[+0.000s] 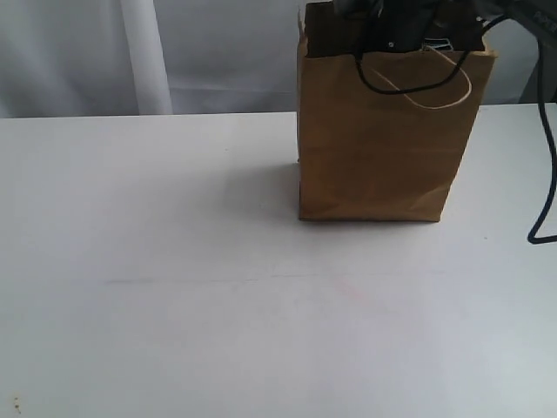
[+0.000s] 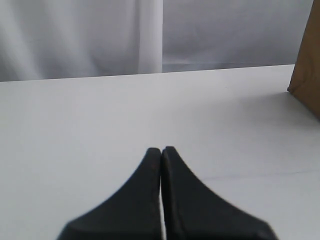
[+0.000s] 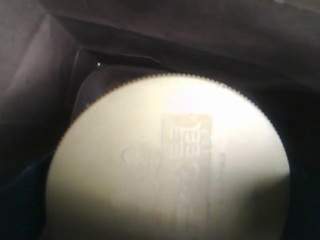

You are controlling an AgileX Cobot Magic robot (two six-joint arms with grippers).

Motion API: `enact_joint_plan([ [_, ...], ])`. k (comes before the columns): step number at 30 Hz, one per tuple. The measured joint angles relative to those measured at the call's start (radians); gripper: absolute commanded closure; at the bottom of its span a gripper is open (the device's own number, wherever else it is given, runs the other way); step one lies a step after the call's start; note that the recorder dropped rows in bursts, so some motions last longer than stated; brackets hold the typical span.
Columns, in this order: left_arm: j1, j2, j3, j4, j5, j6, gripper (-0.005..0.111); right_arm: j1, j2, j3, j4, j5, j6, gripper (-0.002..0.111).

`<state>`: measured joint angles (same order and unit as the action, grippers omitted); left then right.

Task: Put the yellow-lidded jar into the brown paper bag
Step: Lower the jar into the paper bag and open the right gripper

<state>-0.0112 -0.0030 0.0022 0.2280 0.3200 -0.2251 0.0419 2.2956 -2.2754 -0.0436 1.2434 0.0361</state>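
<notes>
Yellow-lidded jar (image 3: 170, 160) down inside the brown paper bag (image 1: 374, 148) — I see its round ribbed lid, embossed stamp, glare-paled, right gripper's hold I cannot tell, left gripper (image 2: 161, 151) pressed together, empty.

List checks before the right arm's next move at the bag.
1. Brown paper bag upright on table: ok.
2. Right arm down in the bag mouth: ok.
3. Yellow-lidded jar inside bag, dark walls around it: ok.
4. Jar resting on bag floor: cannot tell.
5. Right tool's grip on jar: cannot tell, tool hidden.
6. Left tool shut, over bare table, apart from bag: ok.
</notes>
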Motion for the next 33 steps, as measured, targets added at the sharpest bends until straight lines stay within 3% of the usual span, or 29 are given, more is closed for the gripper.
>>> enact_joint_plan([
  [30,0.000,0.000,0.000,0.000,0.000,0.000,0.106,0.000,0.046,-0.001,0.078,-0.008,-0.036,0.108],
  [33,0.000,0.000,0.000,0.000,0.000,0.000,0.106,0.000,0.046,-0.001,0.078,-0.008,-0.036,0.104],
])
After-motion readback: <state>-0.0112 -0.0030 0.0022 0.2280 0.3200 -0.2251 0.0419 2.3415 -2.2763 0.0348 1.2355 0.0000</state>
